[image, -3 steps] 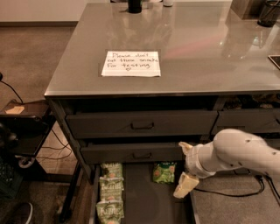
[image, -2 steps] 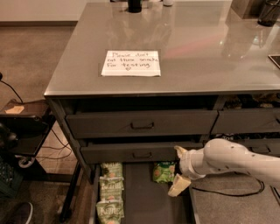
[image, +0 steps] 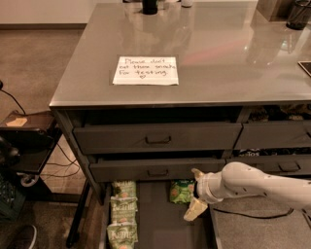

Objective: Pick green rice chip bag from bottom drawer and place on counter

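The green rice chip bag (image: pixel 181 190) lies on the dark floor of the open bottom drawer (image: pixel 158 219), near its back and right of centre. My gripper (image: pixel 195 192) reaches in from the right on a white arm and sits right beside the bag's right edge. Its pale fingers (image: pixel 194 210) are spread apart, one toward the drawer's back and one toward its front, and hold nothing. The grey counter (image: pixel 228 63) lies above, bearing the white handwritten note (image: pixel 146 71).
Three paler green bags (image: pixel 123 215) lie in a row along the drawer's left side. Two shallower grey drawers (image: pixel 158 138) sit above the open one, slightly pulled out. A dark cart (image: pixel 26 141) with cables stands at the left. Dark containers (image: pixel 149 6) stand at the counter's far edge.
My arm has moved left and deeper into the drawer, bringing the gripper from right of the green rice chip bag to right beside it. The bags have not moved.
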`<state>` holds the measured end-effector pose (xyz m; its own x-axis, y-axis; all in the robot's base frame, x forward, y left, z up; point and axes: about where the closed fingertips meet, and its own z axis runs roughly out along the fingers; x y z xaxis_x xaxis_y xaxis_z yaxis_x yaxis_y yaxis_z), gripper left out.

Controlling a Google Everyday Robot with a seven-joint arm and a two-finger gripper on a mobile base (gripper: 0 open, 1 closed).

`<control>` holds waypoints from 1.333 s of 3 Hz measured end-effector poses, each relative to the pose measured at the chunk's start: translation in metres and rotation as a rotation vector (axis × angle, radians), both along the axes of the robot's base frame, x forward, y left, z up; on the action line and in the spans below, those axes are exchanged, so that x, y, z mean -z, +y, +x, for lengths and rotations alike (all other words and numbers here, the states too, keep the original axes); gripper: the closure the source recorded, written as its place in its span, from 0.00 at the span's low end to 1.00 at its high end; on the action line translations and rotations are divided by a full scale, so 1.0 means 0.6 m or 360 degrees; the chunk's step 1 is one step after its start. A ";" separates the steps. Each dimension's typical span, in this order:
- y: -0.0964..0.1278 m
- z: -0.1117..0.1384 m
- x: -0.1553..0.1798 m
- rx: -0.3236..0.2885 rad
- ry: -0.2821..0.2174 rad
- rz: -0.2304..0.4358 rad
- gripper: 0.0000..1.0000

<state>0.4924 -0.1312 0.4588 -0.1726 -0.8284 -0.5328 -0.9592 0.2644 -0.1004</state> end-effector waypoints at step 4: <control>0.001 0.033 0.315 0.0083 -0.0042 0.0235 0.00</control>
<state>0.5120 -0.1306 0.2697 -0.1976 -0.7312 -0.6529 -0.9414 0.3273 -0.0816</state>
